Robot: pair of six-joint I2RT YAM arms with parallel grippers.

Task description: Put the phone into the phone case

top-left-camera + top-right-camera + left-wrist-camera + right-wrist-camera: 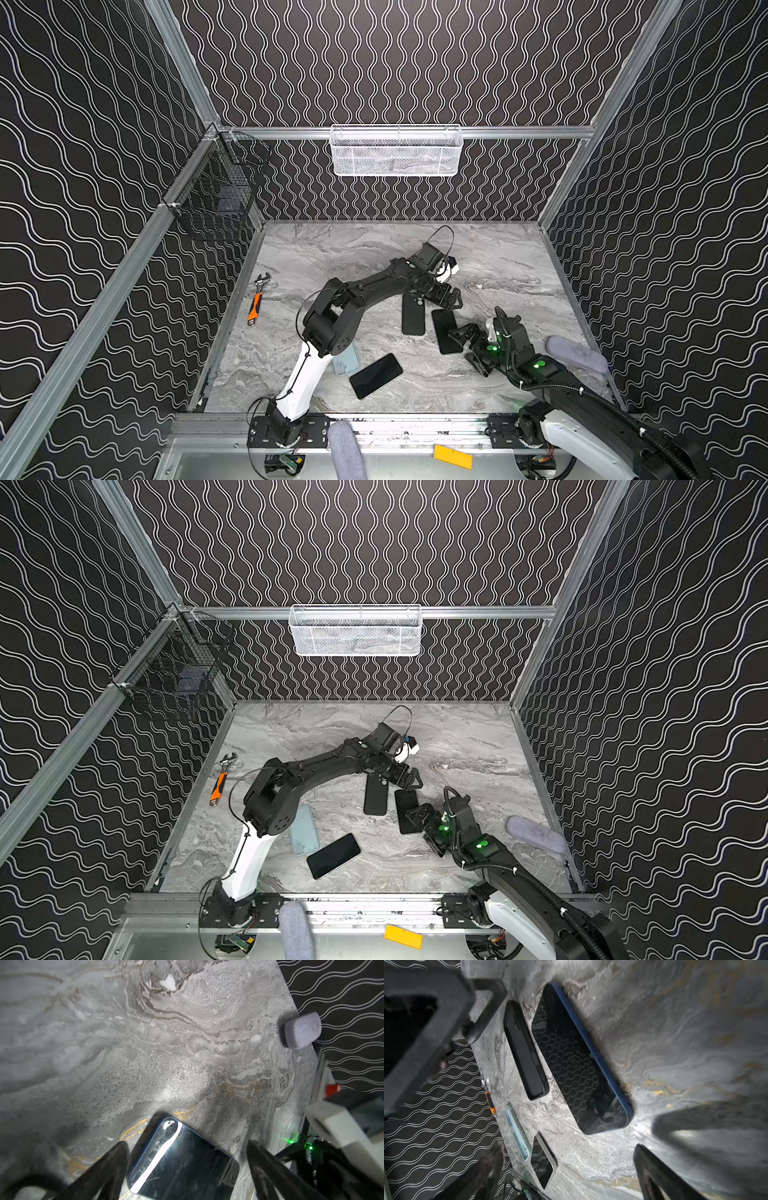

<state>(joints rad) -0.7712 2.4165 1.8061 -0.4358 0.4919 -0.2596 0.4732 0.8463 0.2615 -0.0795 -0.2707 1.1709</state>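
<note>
A dark phone with a blue rim [445,331] [407,811] [579,1059] lies screen up mid-table. A black phone case [413,316] [376,795] [525,1051] lies just left of it. My left gripper [449,303] [411,782] [187,1146] is open over the phone's far end [180,1159], its fingers clear of both edges. My right gripper [467,349] [424,829] [569,1157] is open and empty by the phone's near end. Nearer the front lie a second phone [376,375] [543,1161] and a light blue case [345,359] [517,1128].
An orange-handled wrench [257,299] lies at the table's left edge. A grey pad [575,353] [303,1030] sits at the right edge. A white basket [395,149] hangs on the back wall and a black wire basket [216,199] on the left rail.
</note>
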